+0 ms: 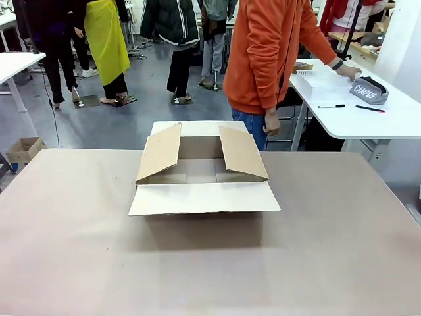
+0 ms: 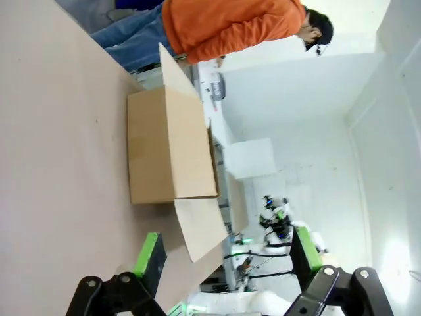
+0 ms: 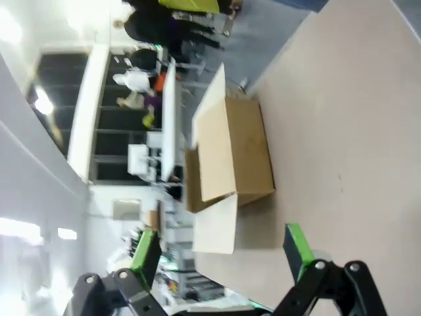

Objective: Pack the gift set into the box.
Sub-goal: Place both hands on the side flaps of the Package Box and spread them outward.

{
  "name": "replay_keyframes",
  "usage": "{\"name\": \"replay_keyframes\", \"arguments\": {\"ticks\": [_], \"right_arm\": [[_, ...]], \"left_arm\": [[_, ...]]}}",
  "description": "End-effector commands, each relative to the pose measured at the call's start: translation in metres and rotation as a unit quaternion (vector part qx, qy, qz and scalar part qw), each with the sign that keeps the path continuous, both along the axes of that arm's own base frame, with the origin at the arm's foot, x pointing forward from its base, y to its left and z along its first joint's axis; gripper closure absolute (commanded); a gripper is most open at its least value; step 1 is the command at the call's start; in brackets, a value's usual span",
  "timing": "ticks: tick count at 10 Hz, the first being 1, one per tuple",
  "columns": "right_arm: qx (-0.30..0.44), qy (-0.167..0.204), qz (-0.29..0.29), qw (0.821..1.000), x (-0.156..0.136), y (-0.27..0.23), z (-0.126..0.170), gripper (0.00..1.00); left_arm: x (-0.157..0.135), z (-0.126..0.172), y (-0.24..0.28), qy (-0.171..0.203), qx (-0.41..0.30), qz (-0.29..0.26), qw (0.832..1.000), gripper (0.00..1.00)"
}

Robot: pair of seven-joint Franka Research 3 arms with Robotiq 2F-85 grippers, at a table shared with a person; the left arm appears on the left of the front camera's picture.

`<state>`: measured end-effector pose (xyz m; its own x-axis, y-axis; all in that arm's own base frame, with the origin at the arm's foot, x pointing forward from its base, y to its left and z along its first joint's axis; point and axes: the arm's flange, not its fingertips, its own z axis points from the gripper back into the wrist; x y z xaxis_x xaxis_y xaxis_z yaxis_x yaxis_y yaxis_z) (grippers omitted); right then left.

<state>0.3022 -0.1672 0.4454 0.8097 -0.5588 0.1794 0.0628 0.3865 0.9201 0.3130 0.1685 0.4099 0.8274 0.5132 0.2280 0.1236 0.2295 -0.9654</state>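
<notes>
The box stands open in the middle of the brown table, its four flaps spread. The gift set lies on a white side table at the far right: a grey pouch printed CAMPUS, a small white box and a thin black pen. A person in an orange sweater stands behind the box, one hand resting by the pouch. In the left wrist view my left gripper is open and empty, well short of the box. My right gripper is also open and empty, with the box ahead.
A second pen with a red end lies near the pouch. A small brown carton sits on the floor at far left. Other people stand in the background. Bare table surface stretches in front of the box.
</notes>
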Motion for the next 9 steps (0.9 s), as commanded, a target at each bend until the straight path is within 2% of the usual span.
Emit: {"name": "replay_keyframes", "arguments": {"ticks": [1, 2, 3, 4, 5, 6, 8, 9], "right_arm": [[-0.144, -0.011, 0.085, 0.986, 0.024, 0.108, 0.029, 0.0], [-0.206, -0.018, 0.15, 0.967, 0.031, 0.171, 0.031, 0.0], [-0.288, -0.021, 0.152, 0.945, 0.032, 0.227, 0.024, 0.0], [-0.321, -0.028, 0.165, 0.932, 0.024, 0.277, 0.011, 0.0], [-0.341, -0.044, 0.165, 0.924, 0.014, 0.31, 0.001, 0.0], [-0.345, -0.062, 0.14, 0.926, 0.0, 0.337, -0.007, 0.0], [-0.331, -0.097, 0.227, 0.911, -0.052, 0.36, -0.021, 0.0], [-0.318, -0.121, 0.226, 0.913, -0.065, 0.356, -0.02, 0.0]], "left_arm": [[0.029, 0.042, -0.062, -0.007, 0.105, -0.034, 0.994, 0.0], [0.043, 0.062, -0.11, 0.0, 0.163, -0.063, 0.985, 0.0], [0.061, 0.071, -0.158, 0.026, 0.226, -0.069, 0.971, 0.0], [0.079, 0.073, -0.213, 0.081, 0.305, -0.059, 0.947, 0.0], [0.088, 0.073, -0.258, 0.088, 0.364, -0.06, 0.925, 0.0], [0.093, 0.075, -0.298, 0.086, 0.415, -0.054, 0.904, 0.0], [0.105, 0.08, -0.369, 0.058, 0.5, -0.019, 0.864, 0.0], [0.107, 0.083, -0.396, 0.041, 0.523, 0.002, 0.852, 0.0]]}}
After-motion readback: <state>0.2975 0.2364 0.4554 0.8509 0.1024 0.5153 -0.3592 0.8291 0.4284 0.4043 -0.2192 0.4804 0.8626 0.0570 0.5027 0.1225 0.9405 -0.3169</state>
